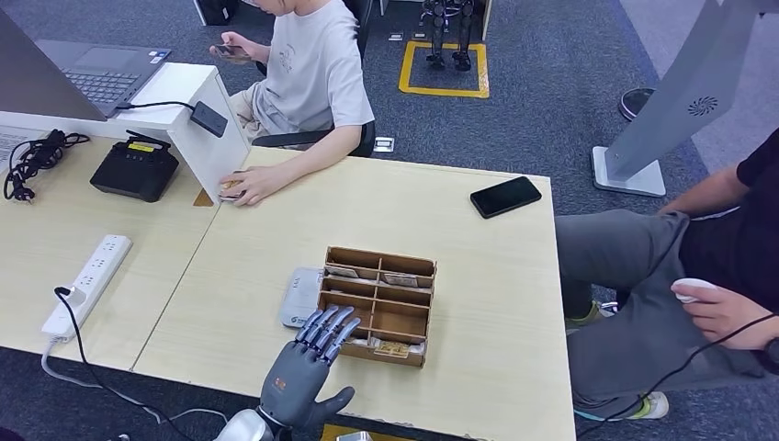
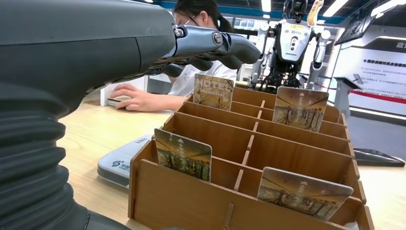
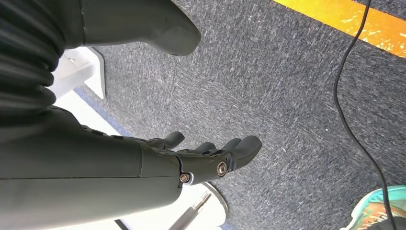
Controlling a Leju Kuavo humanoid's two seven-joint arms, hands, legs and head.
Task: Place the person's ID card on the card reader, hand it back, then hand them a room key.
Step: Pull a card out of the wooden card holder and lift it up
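From the head view, the left robot hand [image 1: 308,363] reaches over the near-left corner of the wooden card box [image 1: 378,305] on the worktop [image 1: 478,303], fingers apart, holding nothing. The white card reader [image 1: 299,297] lies just beside those fingers, partly hidden behind the box. Beyond the hand, a person's hand [image 1: 246,185] covers a card; I cannot tell whether it is the ID.

In the left wrist view, room key cards [image 2: 183,154] stand upright in the compartments beneath the fingers [image 2: 230,48].

In the right wrist view, the right robot hand [image 3: 210,158] hangs over carpet, fingers loosely apart and bare.

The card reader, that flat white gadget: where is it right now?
In the head view the card reader lies flat on the table, against the left side of the wooden card box, just beyond the left robot hand.
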